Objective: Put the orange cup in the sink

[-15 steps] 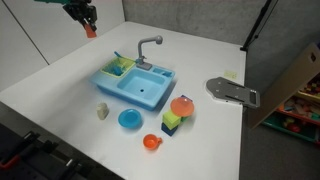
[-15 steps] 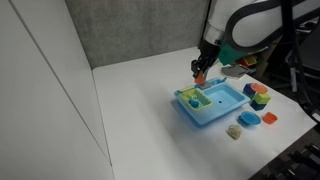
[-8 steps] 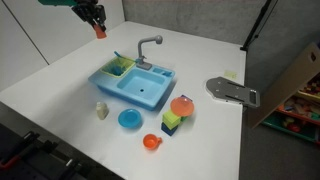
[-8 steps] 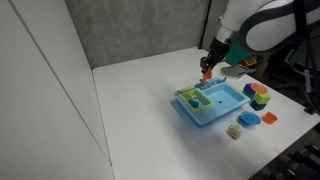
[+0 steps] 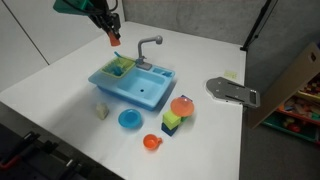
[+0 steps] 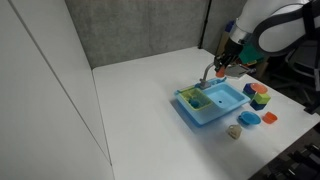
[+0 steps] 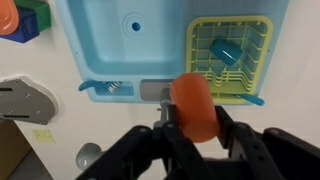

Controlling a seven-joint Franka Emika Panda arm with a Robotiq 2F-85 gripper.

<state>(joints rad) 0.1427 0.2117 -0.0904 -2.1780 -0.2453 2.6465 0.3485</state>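
Small, smooth orange plastic cup (image 7: 192, 100) sitting in black claw (image 7: 195, 128), fingers (image 7: 232, 130) pressing on opposite walls. Claw clamping firmly on cup, so load travelling securely through air. Cup hanging well above white counter (image 5: 60, 95), over back edge of light blue plastic toy sink (image 7: 100, 60), near grey curved faucet (image 5: 148, 45). Rectangular basin lying bare below. Yellow-green gridded rack (image 7: 255, 35) beside it holding small blue item. Judging: carrying phase, height probably chosen for clearing faucet. Next: shifting over basin, lowering, releasing.
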